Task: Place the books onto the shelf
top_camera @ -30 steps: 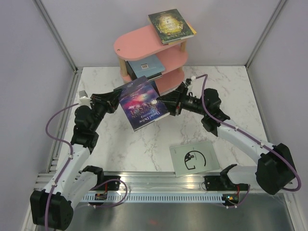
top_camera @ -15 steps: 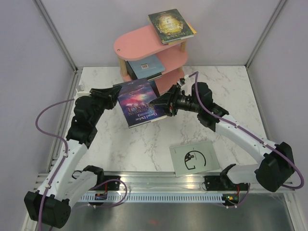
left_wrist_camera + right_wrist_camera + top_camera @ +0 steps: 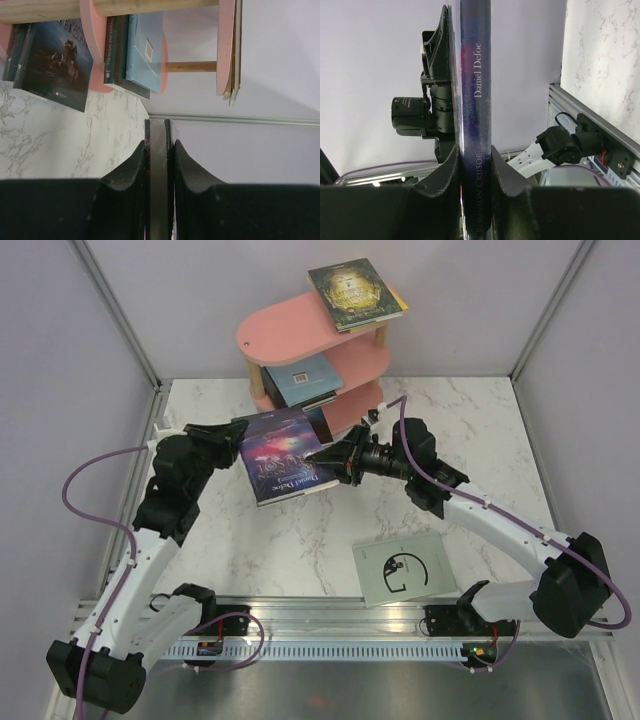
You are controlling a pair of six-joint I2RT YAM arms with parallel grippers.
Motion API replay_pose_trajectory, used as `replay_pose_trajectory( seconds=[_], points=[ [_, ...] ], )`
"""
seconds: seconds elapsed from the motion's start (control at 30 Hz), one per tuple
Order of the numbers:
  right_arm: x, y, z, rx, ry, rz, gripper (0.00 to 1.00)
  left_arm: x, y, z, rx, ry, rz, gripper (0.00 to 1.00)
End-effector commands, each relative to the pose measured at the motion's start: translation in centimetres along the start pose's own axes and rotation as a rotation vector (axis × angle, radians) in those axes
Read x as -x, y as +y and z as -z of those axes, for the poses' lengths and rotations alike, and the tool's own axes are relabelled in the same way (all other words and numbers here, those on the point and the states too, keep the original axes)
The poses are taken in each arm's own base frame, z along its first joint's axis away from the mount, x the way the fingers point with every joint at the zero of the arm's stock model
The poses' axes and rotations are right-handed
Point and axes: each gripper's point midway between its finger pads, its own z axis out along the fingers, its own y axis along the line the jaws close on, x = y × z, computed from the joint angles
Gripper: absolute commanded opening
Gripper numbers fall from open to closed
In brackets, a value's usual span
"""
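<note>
I saw bright, even light from above, soft faint shadows on the white table (image 3: 300, 535), a pale shine on the metal rail (image 3: 320, 612), top view sharp, wrist views had dark, blurry fingers (image 3: 125, 185) up close, purple book (image 3: 475, 100) letters were clear.

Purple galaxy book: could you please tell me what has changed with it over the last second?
The right pincer slid left and closed on the purple galaxy book, which shifted slightly left. The left pincer kept its grip; the shelf and the grey book stayed put.
</note>
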Motion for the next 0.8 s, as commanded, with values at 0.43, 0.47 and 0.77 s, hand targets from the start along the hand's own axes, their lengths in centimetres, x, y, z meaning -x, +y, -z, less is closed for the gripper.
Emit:
replay_pose_trajectory(
  seconds=[0.43, 0.47, 0.77],
  points=[
    [5.9, -4.8, 7.4, -0.177, -0.116, 0.247, 0.00, 1.2, 0.7, 6.8, 0.033, -0.029, -0.235, 0.83],
    [6.1, -5.5, 7.9, -0.208, -0.129, 0.255, 0.00, 1.5, 1.9, 7.3, 0.083, -0.036, -0.252, 0.85],
    [10.0, -8.0, 10.0, -0.333, -0.225, 0.241, 0.00, 1.9, 3.4, 9.4, 0.170, -0.019, -0.388, 0.94]
  ],
)
